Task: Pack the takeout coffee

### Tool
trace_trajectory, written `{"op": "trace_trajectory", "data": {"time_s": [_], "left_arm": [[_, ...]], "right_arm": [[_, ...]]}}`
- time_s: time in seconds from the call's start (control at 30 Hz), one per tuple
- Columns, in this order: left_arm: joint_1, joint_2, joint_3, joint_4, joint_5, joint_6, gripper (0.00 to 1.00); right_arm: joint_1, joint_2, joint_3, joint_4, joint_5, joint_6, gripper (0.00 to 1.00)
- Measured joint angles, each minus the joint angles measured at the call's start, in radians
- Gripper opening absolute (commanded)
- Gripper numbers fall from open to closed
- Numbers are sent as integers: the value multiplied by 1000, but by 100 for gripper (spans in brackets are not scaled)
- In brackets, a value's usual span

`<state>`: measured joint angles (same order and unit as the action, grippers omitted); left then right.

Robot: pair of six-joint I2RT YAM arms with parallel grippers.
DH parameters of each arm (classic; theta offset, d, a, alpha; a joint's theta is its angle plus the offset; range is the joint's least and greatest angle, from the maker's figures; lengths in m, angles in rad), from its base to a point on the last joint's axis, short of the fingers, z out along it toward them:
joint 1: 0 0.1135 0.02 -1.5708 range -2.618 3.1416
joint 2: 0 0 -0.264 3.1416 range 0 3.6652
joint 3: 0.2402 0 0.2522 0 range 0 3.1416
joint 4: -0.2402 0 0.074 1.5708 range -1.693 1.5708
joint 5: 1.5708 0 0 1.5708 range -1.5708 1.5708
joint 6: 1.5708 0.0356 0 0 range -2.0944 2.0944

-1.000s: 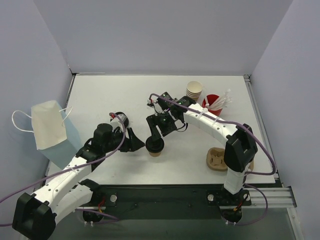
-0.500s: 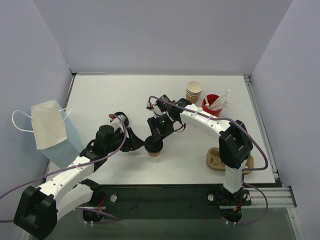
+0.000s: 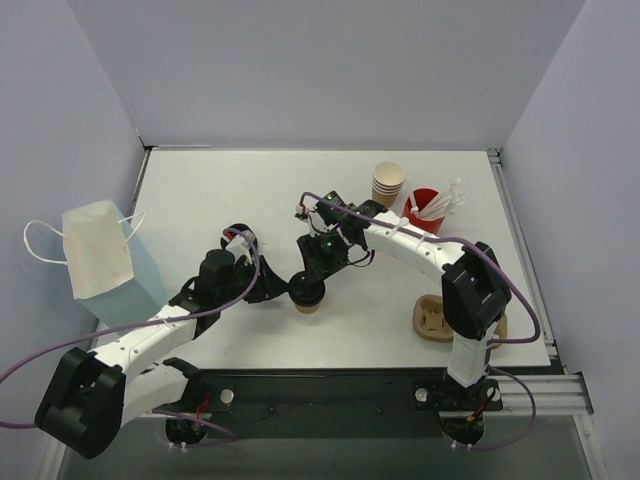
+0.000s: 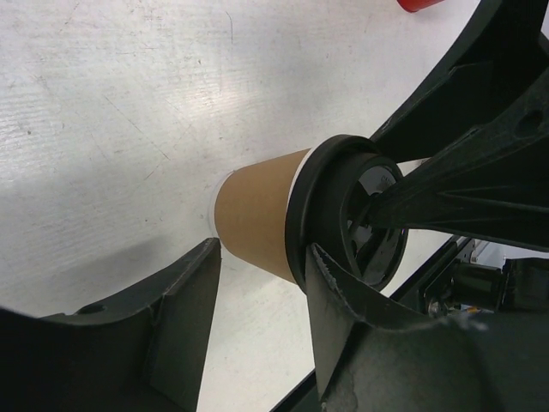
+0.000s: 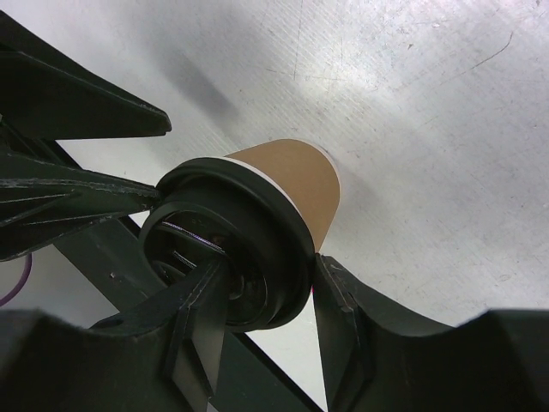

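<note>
The right end effector pinches the coffee by its lid; the left end effector, half-wide, flanks it on the table.

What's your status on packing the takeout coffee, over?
Right tool shut on takeout coffee cup, at its lid. Left tool half open, beside the cup. Cup upright on table. Tools crowd each other.

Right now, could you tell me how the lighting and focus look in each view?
Top external: even light, sharp, faint shadows on the table. Left wrist: glare on the table, takeout coffee crisp, near fingers dark and soft. Right wrist: glare above the coffee, shadow streak upper left, fingers blurred.
</note>
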<state>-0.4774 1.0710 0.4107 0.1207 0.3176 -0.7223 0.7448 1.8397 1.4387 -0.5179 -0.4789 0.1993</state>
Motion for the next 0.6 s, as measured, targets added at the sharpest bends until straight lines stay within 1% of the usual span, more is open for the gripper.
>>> {"op": "trace_trajectory", "data": {"time_s": [0.1,0.3,0.6], "left_arm": [[-14,3,5,-5,-26,0,51],[-61,7,50,-80,-142,3,47],[-109,47,58,-60,-245,-36,44]], "right_arm": [[0,-6,-12,13,0,6,35],[-5,-35,-66,70,-1,23,33],[-19,-73,-160,181,-29,90,32]]}}
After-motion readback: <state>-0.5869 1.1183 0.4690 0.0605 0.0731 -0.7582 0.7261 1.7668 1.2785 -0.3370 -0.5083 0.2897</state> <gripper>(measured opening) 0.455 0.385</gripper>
